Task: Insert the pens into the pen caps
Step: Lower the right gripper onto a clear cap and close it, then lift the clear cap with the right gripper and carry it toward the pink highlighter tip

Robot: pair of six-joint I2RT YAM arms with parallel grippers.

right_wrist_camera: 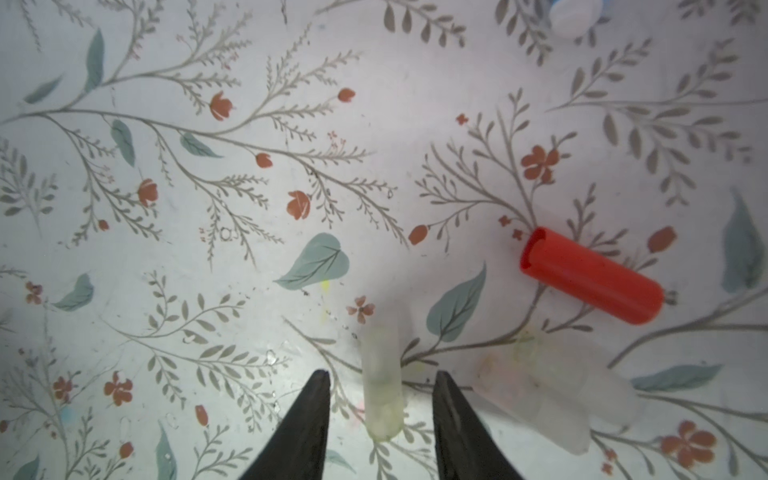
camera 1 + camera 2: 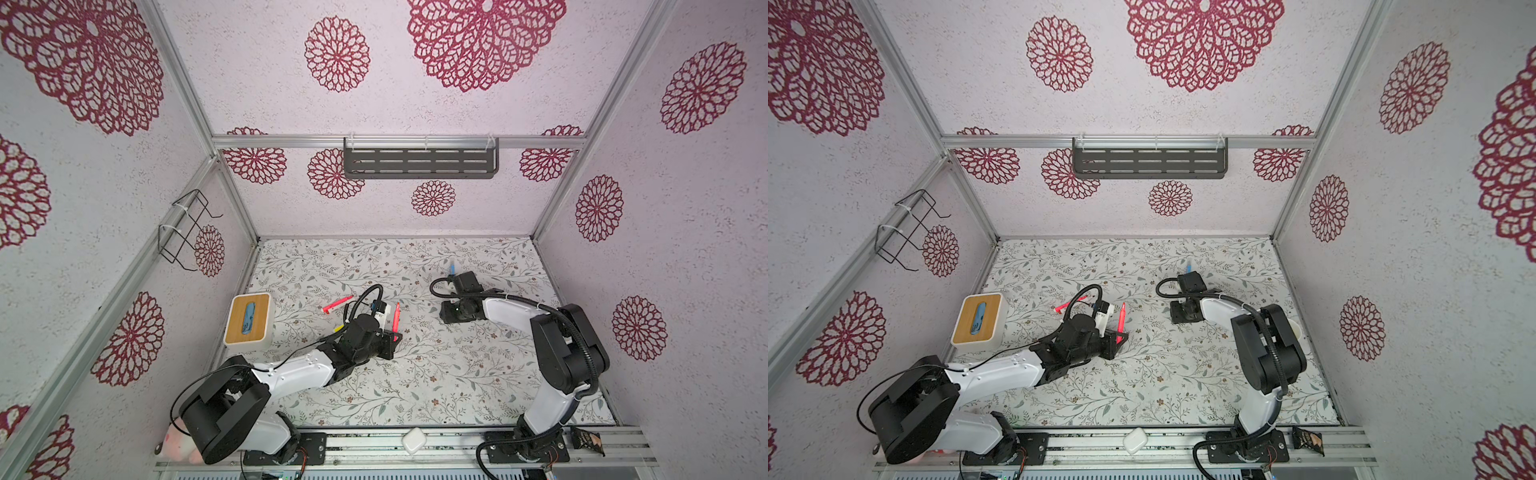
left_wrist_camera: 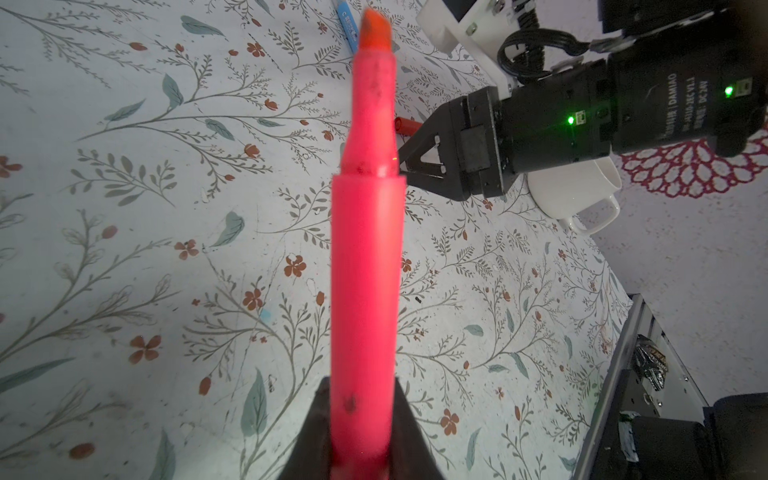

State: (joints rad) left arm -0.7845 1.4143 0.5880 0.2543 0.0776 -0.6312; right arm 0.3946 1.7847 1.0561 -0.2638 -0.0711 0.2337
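Floral-print table [image 2: 415, 374], red-rosette walls. Left arm stretched low, forearm nearly level; left gripper [image 3: 361, 384] clamped tight on pink pen [image 3: 365, 270], bare tip toward the back wall. Right arm folded at the elbow, wrist bent down; right gripper [image 1: 382, 376] parted, straddling pale cap [image 1: 380, 353] flat on the table, gap either side; red cap [image 1: 590, 274] near.

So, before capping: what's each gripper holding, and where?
Left gripper: pink pen, by its tail end. Right gripper: nothing; open jaws straddle a translucent cap.

Both top views look steeply down; wrist views hug the table [image 1: 374, 124].
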